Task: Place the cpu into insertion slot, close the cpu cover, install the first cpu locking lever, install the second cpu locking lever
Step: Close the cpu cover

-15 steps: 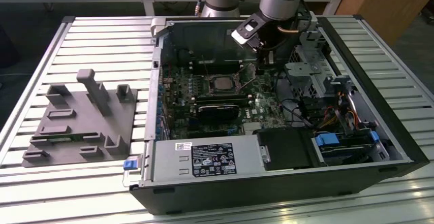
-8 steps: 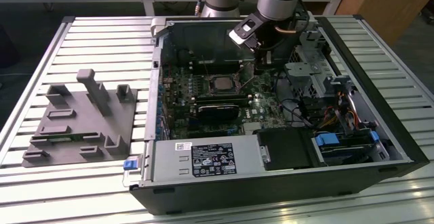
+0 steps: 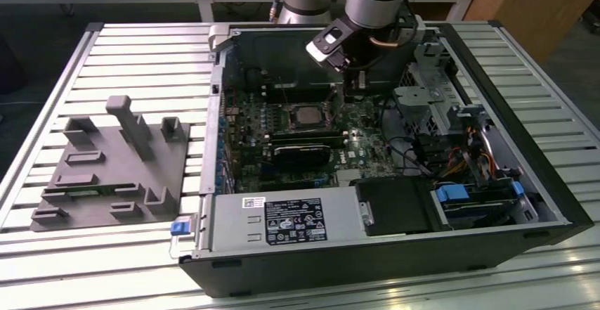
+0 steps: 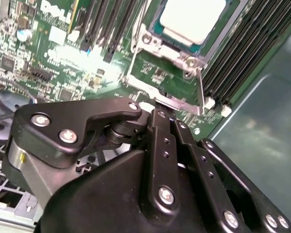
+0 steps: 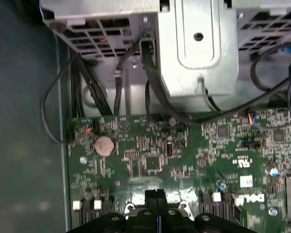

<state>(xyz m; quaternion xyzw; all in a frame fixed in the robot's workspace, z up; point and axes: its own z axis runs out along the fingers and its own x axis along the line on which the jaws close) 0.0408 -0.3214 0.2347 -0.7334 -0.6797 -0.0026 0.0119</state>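
Note:
The cpu [image 4: 191, 19] shows its silver-grey face inside the insertion slot [image 3: 308, 117] on the green board. The silvery cpu cover [image 4: 157, 46] lies flat around it, and the chip shows through the cut-out. A thin metal locking lever [image 4: 202, 90] runs along one side of the socket; I cannot tell whether it is latched. My gripper [image 4: 158, 110] is shut with nothing visible between its fingers. Its tips hover just off the socket frame's outer edge. In the exterior view the gripper [image 3: 355, 84] hangs over the board to the right of and behind the socket. The first wrist view shows the fingertips [image 5: 157, 196] pressed together.
The open computer case [image 3: 394, 254] lies on a slatted table. Long black memory slots [image 4: 242, 43] flank the socket. A metal drive cage [image 5: 194, 48] with loose cables [image 5: 150, 82] and a coin battery [image 5: 105, 144] are nearby. A grey fixture [image 3: 112, 162] stands at the exterior view's left.

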